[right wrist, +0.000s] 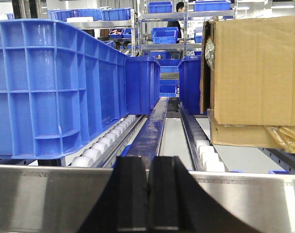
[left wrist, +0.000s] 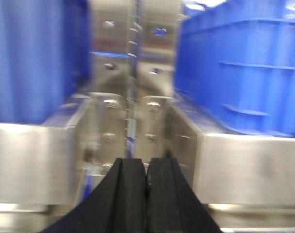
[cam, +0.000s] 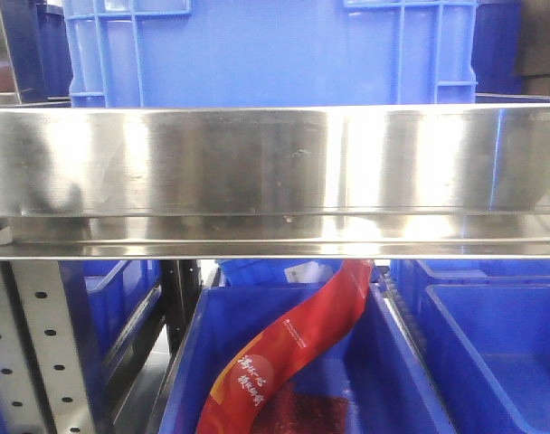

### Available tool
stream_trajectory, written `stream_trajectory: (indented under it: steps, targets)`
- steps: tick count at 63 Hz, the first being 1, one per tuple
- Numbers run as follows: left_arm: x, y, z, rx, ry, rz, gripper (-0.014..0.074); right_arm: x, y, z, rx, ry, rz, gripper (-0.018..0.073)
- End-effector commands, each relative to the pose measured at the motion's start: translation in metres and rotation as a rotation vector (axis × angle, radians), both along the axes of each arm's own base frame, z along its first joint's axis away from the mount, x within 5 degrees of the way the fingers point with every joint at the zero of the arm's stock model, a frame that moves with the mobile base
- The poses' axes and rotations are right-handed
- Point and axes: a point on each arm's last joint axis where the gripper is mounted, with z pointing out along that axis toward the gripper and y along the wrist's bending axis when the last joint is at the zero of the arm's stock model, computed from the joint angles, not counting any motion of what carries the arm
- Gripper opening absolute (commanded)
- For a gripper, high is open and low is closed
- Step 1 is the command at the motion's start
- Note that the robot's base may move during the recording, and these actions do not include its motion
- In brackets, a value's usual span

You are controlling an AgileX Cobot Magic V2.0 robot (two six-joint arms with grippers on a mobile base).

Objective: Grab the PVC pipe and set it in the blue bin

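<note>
Grippers idle: left gripper (left wrist: 147,177) and right gripper (right wrist: 149,187) are both clenched on nothing. PVC pipe appears in no view. Blue bin (cam: 293,362) below the steel shelf rail (cam: 275,172) holds a red packet (cam: 293,348) and a dark red-brown item. Locate the pipe first, then part the jaws before approach.

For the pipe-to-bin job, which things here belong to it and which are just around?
Job:
- blue bins; which is the target is unclear
- left hand, right hand, both shut, empty
- PVC pipe: not visible

Around:
- red packet
- cardboard box
- steel shelf rail
</note>
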Motion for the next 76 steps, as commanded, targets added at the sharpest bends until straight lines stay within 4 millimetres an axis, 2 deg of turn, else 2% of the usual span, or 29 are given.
stream_trajectory:
  steps: [1, 14, 42, 76]
  targets:
    - [-0.0057, 0.0035, 0.0015, 0.005, -0.054, 0.056, -0.0111, -0.0004, -0.0005, 0.0015, -0.002, -0.024, -0.008, -0.0168]
    - [-0.006, 0.0059, 0.0039, 0.005, -0.079, 0.1, -0.0111, -0.0004, -0.0005, 0.0015, -0.002, -0.024, -0.008, -0.0168]
    - [-0.0062, -0.0006, 0.0047, -0.019, -0.087, -0.017, -0.0111, -0.0004, -0.0005, 0.0015, -0.002, -0.024, -0.008, -0.0168]
    - [-0.0062, -0.0007, 0.0047, -0.019, -0.087, -0.019, -0.0111, -0.0004, -0.0005, 0.0015, -0.002, -0.024, -0.008, -0.0168]
